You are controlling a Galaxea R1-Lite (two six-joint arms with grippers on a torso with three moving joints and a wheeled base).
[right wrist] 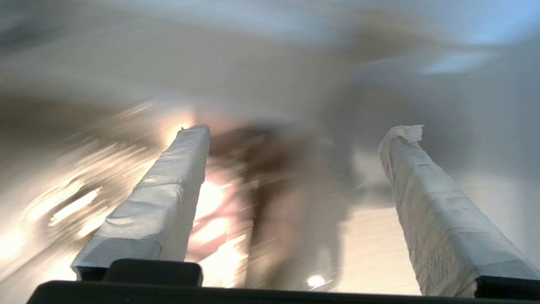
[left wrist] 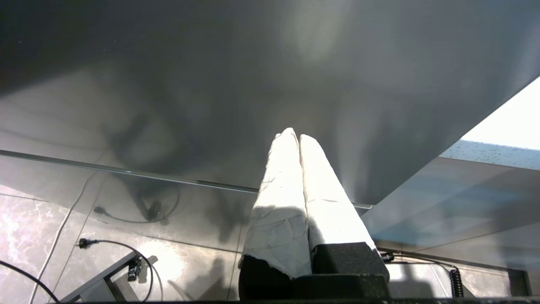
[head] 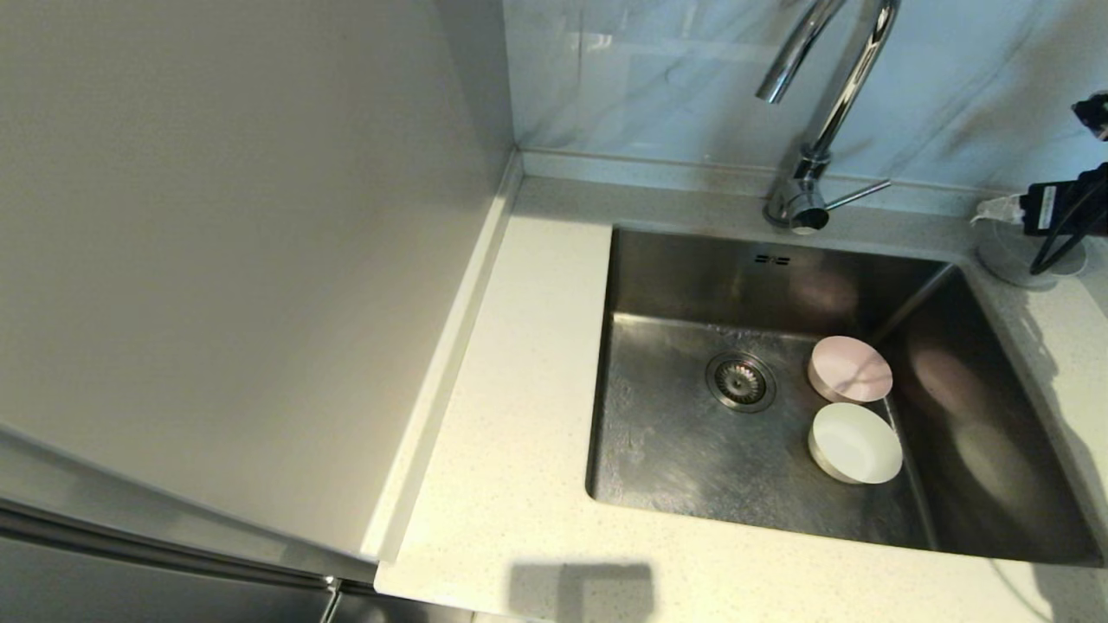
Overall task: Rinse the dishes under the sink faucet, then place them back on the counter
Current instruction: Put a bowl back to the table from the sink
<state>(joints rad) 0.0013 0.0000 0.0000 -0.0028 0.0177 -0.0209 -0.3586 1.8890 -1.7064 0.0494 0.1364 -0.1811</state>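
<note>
Barely started: pink bowl point(head: 850, 369) and white bowl point(head: 855, 442) sit in sink point(head: 675, 450), faucet point(head: 822, 112) dry, clear round dish on tabletop point(head: 519, 415); left gripper point(left wrist: 294, 136) fingers together, right gripper point(right wrist: 301, 131) fingers apart, neither holding anything.

You see a pale pink bowl point(head: 850, 369) and a white bowl point(head: 855, 443) in the brushed steel-grey sink point(head: 692, 450). Your counter point(head: 519, 415) is off-white with fine speckles, the faucet point(head: 822, 112) shiny chrome, the far wall tiles point(head: 649, 78) marble-veined.
</note>
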